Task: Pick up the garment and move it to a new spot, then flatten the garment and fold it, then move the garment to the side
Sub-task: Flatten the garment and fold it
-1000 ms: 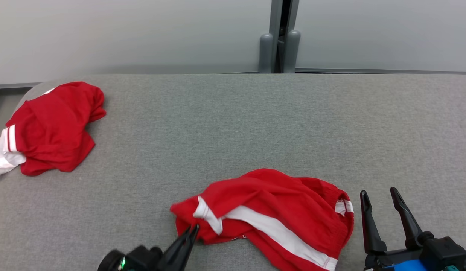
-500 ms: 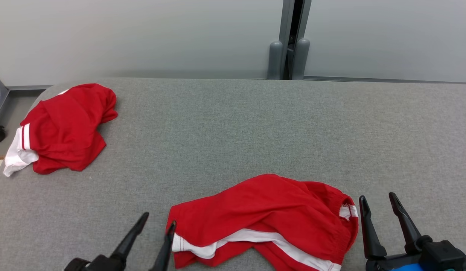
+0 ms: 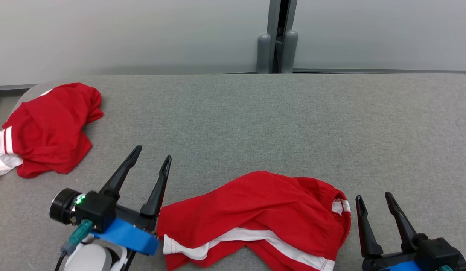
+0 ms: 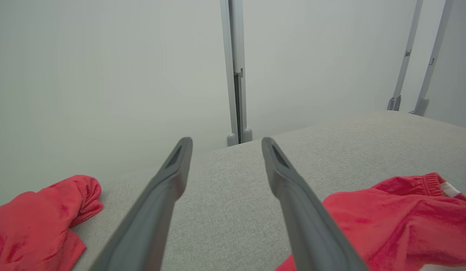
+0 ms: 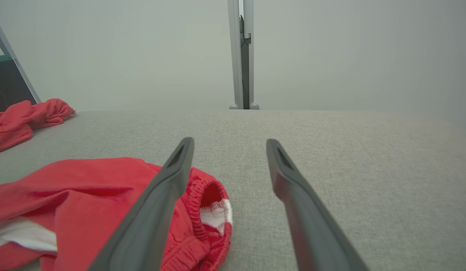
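Observation:
A rumpled red garment with white side stripes [image 3: 255, 210] lies near the front edge of the grey table [image 3: 255, 120]; it also shows in the left wrist view [image 4: 398, 218] and the right wrist view [image 5: 86, 203]. My left gripper [image 3: 151, 153] stands open just left of the garment, raised above the table, holding nothing. My right gripper [image 3: 373, 197] is open just right of the elastic waistband [image 5: 203, 195], apart from it.
A second red garment with white trim [image 3: 44, 128] sits bunched at the table's far left corner. Behind the table stands a pale wall with a grey post [image 3: 276, 37]. Open table surface stretches across the middle and right.
My left gripper let go of the garment's left end, opened, and rose up and away to the left. The garment settled flatter. The head camera shifted slightly.

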